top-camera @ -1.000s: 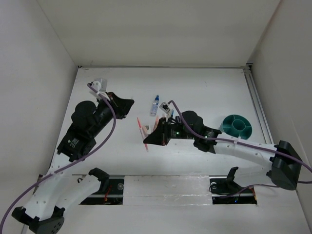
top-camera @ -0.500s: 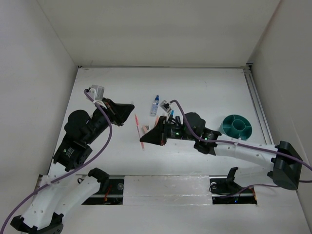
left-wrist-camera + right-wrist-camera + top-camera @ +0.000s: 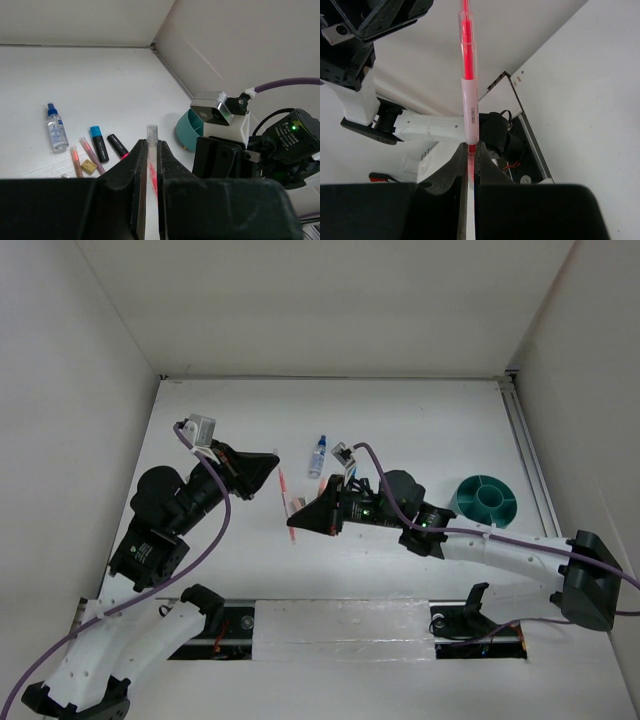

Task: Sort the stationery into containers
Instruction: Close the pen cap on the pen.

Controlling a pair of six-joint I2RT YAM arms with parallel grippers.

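A thin pink pencil (image 3: 282, 485) with a clear end stands tilted above the table, my right gripper (image 3: 292, 524) shut on its lower part (image 3: 469, 110). My left gripper (image 3: 274, 461) is shut, and its tips are at the pencil's upper end. In the left wrist view the clear end (image 3: 152, 132) shows just past my left gripper (image 3: 149, 142), in line with the slit. The tips grip it. On the table lie a clear bottle (image 3: 56, 131), a blue highlighter (image 3: 99, 144), a pink-black one (image 3: 118, 145), two more pencils (image 3: 75, 161) and a tan eraser (image 3: 89, 166). The teal cup (image 3: 488, 500) stands far right.
The right arm (image 3: 480, 540) stretches from the near right across the table's middle. The left arm (image 3: 165, 515) leans over the left side. White walls (image 3: 330, 310) close in the table at the back and both sides. A metal rail (image 3: 340, 620) runs along the near edge.
The left arm has shifted slightly and kept its shut tips at the pencil's upper end. The right gripper has shifted slightly left with the pencil.
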